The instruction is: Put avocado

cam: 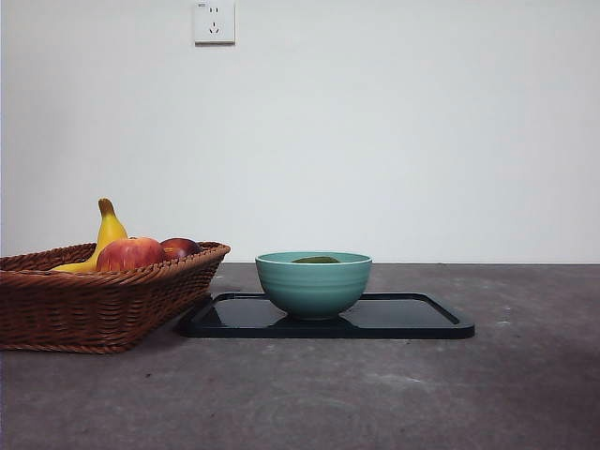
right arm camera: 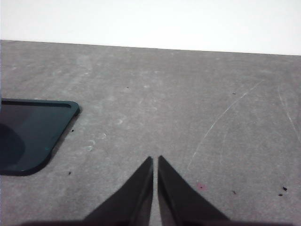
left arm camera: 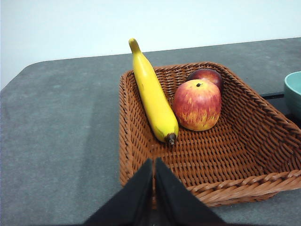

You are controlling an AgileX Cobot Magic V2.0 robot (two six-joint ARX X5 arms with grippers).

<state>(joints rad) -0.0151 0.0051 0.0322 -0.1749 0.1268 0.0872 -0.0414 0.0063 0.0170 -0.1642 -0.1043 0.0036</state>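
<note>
The dark-green avocado lies inside the teal bowl, only its top showing over the rim. The bowl stands on a black tray in the middle of the table. My left gripper is shut and empty, held above the near rim of the wicker basket. My right gripper is shut and empty, above bare table beside the tray's corner. Neither gripper shows in the front view.
The wicker basket at the left holds a yellow banana, a red-yellow apple and a dark red fruit behind it. The bowl's edge shows beside the basket. A wall socket is on the wall behind.
</note>
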